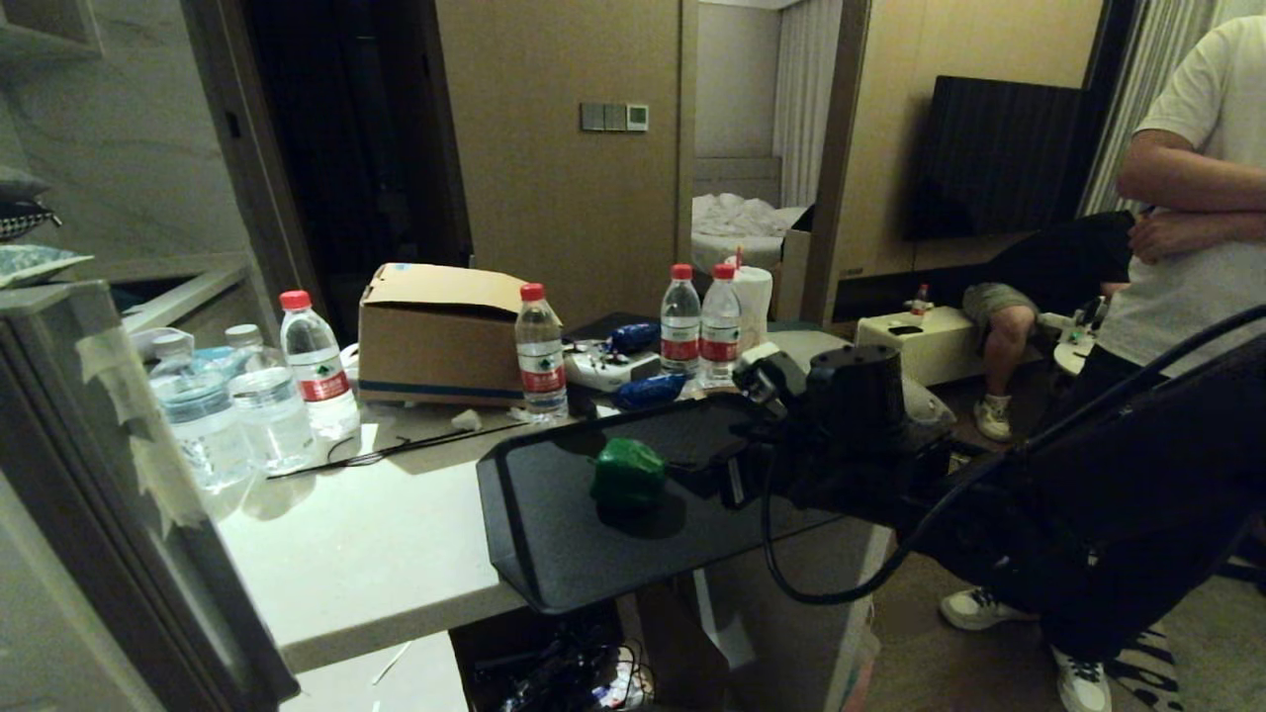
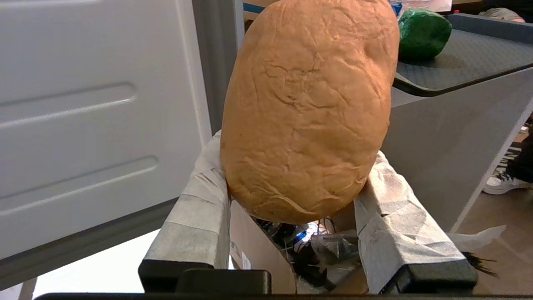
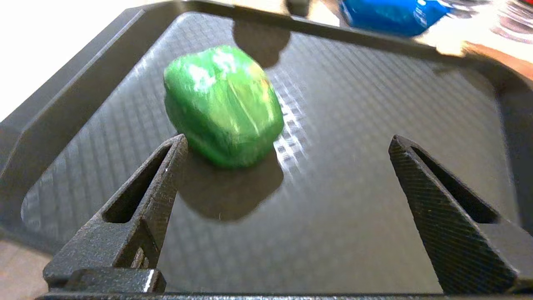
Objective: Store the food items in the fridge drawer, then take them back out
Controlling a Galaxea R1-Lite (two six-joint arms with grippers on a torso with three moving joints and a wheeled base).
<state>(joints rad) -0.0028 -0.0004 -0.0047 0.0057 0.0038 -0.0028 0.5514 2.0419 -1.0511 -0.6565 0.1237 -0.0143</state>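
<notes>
The right gripper (image 3: 287,141) gapes wide near the green item (image 3: 222,104) on the dark tray (image 3: 374,125); the left gripper (image 2: 291,187) clamps the tan item (image 2: 308,108). Bottle labels (image 1: 323,386) are unreadable.

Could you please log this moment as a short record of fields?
right gripper: open, over the tray, beside the pepper, not touching it
pepper: green, resting on the tray
tray: dark, on the counter's edge
left gripper: its taped fingers clamp the bread
bread: tan, held beside a white fridge door
</notes>
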